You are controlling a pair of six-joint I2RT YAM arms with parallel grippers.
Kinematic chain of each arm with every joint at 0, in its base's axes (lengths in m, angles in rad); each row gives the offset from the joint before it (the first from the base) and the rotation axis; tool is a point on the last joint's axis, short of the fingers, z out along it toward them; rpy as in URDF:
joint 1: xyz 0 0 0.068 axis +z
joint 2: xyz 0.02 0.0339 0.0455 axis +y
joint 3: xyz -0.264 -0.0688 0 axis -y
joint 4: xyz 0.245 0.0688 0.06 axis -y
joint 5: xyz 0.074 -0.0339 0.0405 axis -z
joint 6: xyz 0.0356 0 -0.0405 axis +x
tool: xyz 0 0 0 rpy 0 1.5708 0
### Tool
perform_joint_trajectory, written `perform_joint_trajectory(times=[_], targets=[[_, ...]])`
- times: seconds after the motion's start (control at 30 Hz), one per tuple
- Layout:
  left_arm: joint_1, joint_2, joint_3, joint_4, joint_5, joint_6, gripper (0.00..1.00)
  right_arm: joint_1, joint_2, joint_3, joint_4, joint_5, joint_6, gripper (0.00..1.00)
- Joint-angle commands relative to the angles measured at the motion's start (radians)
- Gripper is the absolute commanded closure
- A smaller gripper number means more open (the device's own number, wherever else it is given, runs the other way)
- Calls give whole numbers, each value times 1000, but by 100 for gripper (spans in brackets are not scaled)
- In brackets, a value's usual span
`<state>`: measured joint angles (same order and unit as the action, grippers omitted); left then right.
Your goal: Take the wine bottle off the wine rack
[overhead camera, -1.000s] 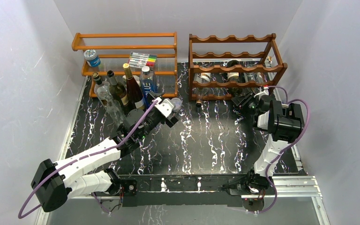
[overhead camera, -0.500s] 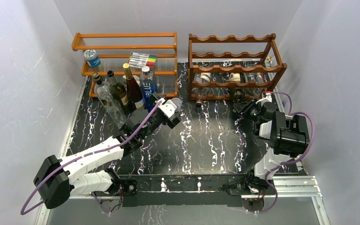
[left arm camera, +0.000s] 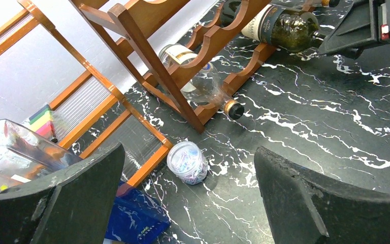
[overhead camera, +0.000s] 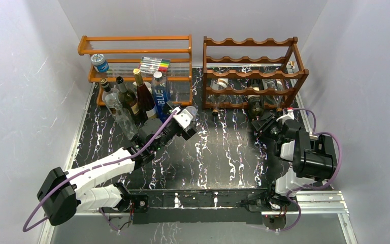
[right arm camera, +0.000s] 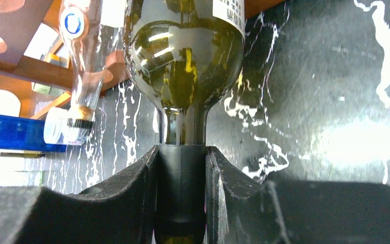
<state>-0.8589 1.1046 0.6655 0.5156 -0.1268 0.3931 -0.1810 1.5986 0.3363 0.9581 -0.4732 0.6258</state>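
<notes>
The dark reddish-brown wine rack (overhead camera: 256,41) stands at the back right. A dark green wine bottle (overhead camera: 256,105) sticks out of its lowest row, neck toward the arms. My right gripper (overhead camera: 265,123) is shut on that neck. The right wrist view shows both fingers clamped on the black capsule of the wine bottle (right arm camera: 183,56), gripper (right arm camera: 181,188). Mid-table, my left gripper (overhead camera: 185,120) hangs open and empty. Its wrist view shows the wine rack (left arm camera: 147,56) and the wine bottle (left arm camera: 284,25) beyond its open gripper (left arm camera: 189,152).
A lighter orange shelf (overhead camera: 134,51) at the back left holds markers and a small tub. Several upright bottles (overhead camera: 129,99) stand before it. A clear jar of clips (left arm camera: 187,162) sits by the shelf foot. A clear bottle (left arm camera: 198,81) lies in the rack's lowest row.
My right gripper has drawn back toward the near edge, sliding the wine bottle partly out of the rack's lowest row. The left arm has barely shifted.
</notes>
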Motion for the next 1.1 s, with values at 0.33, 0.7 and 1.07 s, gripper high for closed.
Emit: perform_joint_trajectory(times=[0.33,0.7,1.07], targets=[[-12,52,45,-14,124,-27,2,13,-63,76,-1,-80,-37,100],[-29,280,327,-88,126,-151,14,14,-78,185,-160,-76,-58,100],[-49,592,584,21,78,-165,29,14,-96,199,-229,-60,-43,100]])
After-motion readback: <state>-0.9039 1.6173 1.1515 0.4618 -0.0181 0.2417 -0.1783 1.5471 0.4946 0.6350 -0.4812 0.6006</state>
